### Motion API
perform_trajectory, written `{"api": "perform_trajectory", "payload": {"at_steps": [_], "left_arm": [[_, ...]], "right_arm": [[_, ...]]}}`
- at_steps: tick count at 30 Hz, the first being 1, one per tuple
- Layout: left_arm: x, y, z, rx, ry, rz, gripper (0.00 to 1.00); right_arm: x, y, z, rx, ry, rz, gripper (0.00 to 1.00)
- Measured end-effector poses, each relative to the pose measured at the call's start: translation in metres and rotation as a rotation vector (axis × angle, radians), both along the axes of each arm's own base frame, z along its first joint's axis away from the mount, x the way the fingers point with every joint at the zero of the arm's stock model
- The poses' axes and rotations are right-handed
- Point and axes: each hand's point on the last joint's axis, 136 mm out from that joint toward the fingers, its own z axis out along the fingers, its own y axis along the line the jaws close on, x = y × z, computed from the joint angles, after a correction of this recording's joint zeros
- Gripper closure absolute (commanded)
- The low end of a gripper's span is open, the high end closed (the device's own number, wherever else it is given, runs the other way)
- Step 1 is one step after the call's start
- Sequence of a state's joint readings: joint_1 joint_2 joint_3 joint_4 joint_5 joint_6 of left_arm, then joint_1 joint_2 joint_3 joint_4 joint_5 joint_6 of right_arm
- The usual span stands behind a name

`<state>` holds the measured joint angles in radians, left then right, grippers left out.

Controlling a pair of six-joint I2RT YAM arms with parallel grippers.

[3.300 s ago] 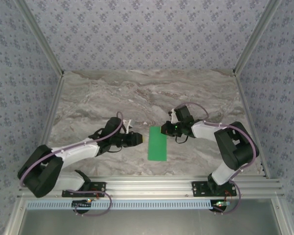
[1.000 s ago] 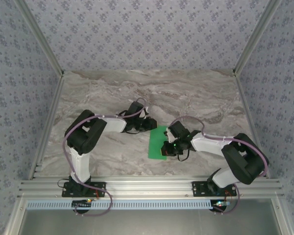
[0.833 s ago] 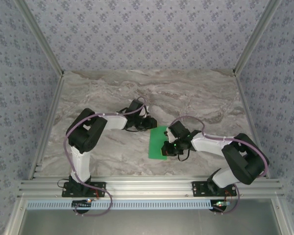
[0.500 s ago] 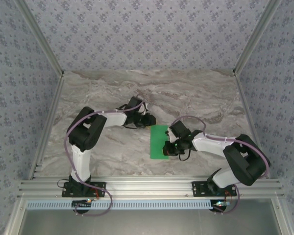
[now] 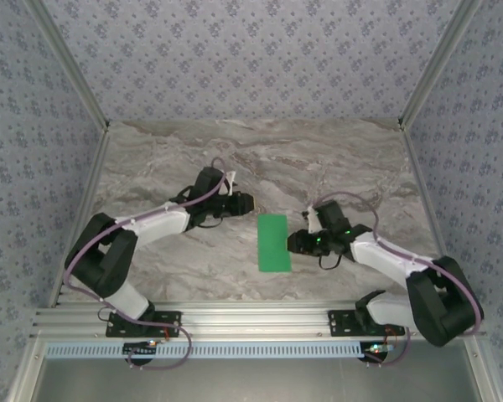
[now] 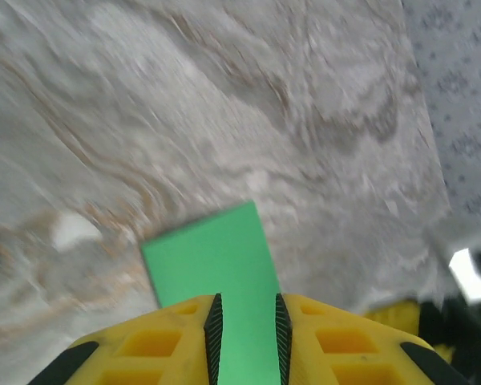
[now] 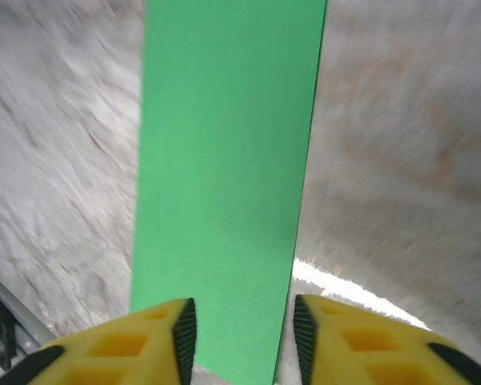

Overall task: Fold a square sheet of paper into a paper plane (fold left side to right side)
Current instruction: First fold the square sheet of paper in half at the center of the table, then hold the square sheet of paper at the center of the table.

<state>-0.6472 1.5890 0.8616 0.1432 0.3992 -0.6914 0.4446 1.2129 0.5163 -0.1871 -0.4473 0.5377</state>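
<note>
Green and creased narrow, the square sheet of paper (image 5: 274,243) lies flat on the marble-patterned tabletop (image 5: 168,159), a little toward 5 o'clock from its middle, with its long edges running 6 to 12. At the sheet's 3 o'clock, right at its edge, the right fingers (image 5: 295,243) point toward 9. In the right wrist view these yellow fingers (image 7: 144,341) stand spread, green showing in the gap and nothing pinched. Farther off, near the sheet's 11 o'clock corner and apart from it, the left fingers (image 5: 245,202) point toward 3. In the left wrist view they (image 6: 184,341) are parted by a narrow, empty gap.
</note>
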Motion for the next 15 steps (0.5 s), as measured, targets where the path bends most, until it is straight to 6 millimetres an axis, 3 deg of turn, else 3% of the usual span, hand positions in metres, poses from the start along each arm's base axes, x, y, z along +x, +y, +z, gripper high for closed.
{"api": "perform_trajectory", "payload": {"at_steps": [5,9,15], "left_arm": [[-0.035,-0.024,-0.018,-0.002,0.057,-0.065,0.74],[-0.036,-0.034,-0.036,0.012,0.091,-0.073,0.75],[-0.023,-0.045,-0.056,0.046,0.115,-0.053,0.75]], "right_arm": [[0.027,-0.022,0.02,0.064,-0.065,-0.114,0.45],[0.027,-0.029,0.013,0.083,-0.039,-0.157,0.38],[0.02,-0.03,0.005,0.094,-0.008,-0.161,0.36]]}}
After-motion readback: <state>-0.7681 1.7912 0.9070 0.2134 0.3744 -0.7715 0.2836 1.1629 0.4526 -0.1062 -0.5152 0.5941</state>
